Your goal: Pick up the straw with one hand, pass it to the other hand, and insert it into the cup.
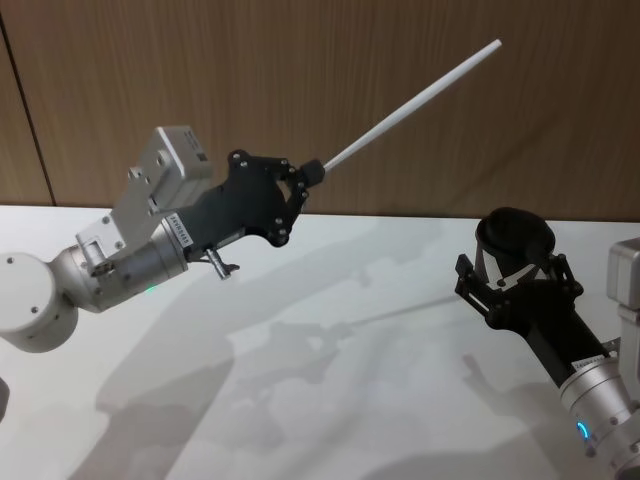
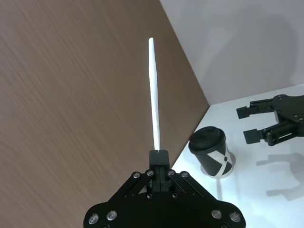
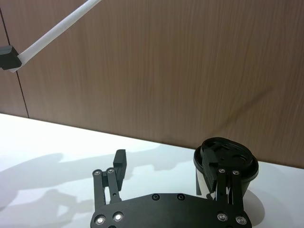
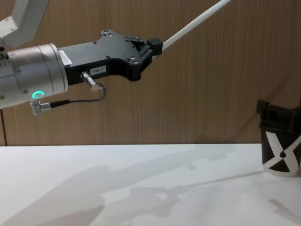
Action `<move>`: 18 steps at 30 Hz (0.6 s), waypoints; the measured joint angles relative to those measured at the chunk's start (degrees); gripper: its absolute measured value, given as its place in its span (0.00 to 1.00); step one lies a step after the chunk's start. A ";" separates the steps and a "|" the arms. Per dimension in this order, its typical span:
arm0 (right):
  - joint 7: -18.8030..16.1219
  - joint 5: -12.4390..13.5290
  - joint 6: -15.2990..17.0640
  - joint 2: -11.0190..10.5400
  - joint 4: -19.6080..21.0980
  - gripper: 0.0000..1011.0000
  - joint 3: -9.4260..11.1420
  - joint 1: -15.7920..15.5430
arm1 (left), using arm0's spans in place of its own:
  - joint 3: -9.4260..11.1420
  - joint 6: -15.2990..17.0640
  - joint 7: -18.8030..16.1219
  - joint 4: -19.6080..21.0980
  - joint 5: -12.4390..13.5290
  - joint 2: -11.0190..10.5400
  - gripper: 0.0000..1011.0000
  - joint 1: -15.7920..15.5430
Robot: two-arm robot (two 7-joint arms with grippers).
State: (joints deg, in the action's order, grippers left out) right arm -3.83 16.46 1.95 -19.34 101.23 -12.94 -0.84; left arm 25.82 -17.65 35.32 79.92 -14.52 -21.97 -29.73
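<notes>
1. Straw (image 1: 415, 103): white, straight, gripped at its lower end by the L gripper (image 1: 312, 172). The rest runs up & toward the robot's right across the brown wood wall (image 1: 150, 60), free end highest.
2. L gripper: fingers pinched tight on the straw's end. It's raised well above the white table (image 1: 330, 400), at the robot's left-centre, pointing up & right. The silver wrist behind it has a green ring light (image 4: 36, 95) lit, and a thin dark cable (image 4: 77, 101) loops under the wrist.
3. Straw is fully off the table & well apart from the cup. Its shadow (image 1: 400, 318) lies as a thin line on the tabletop.
4. Cup (image 1: 515, 232): black w/ a black lid. The chest view shows its white X mark & pale base. It stands upright on the table at the robot's right, near the wall.
5. R gripper (image 1: 513, 275): low at the right, by the cup, jaws spread wide, holding nothing.
6. In the left wrist view the R gripper's fingers (image 2: 247, 112) sit just beside the cup, not around it. In the head view the cup shows btwn & beyond the two fingers. Can't tell whether they touch the cup.
7. R wrist: silver, w/ a blue light (image 1: 583, 432) showing at the lower right of the head view.
</notes>
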 joint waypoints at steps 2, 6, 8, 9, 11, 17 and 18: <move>0.00 0.00 0.00 0.00 0.00 0.99 0.00 0.00 | 0.17 -0.07 0.15 -0.19 -0.10 0.07 0.00 -0.20; 0.00 0.00 0.00 0.00 0.00 0.99 0.00 0.00 | 0.61 -0.22 0.49 -0.57 -0.35 0.27 0.00 -0.74; 0.00 0.00 0.00 0.00 0.00 0.99 0.00 0.00 | 0.73 -0.28 0.57 -0.69 -0.42 0.32 0.00 -0.86; 0.00 0.00 0.00 0.00 0.00 0.99 0.00 0.00 | 0.78 -0.30 0.62 -0.72 -0.46 0.34 0.00 -0.92; 0.00 0.00 0.00 0.00 0.00 0.99 0.00 0.00 | 0.92 -0.34 0.71 -0.85 -0.53 0.40 0.00 -1.09; 0.00 0.00 0.00 0.00 0.00 0.99 0.00 0.00 | 1.21 -0.44 0.92 -1.11 -0.69 0.53 0.00 -1.39; 0.00 0.00 0.00 0.00 0.00 0.99 0.00 0.00 | 1.27 -0.46 0.96 -1.15 -0.71 0.55 0.00 -1.46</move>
State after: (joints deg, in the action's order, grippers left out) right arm -3.83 16.46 1.95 -19.33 101.23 -12.94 -0.84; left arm 27.09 -18.11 36.28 78.76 -15.24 -21.42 -31.19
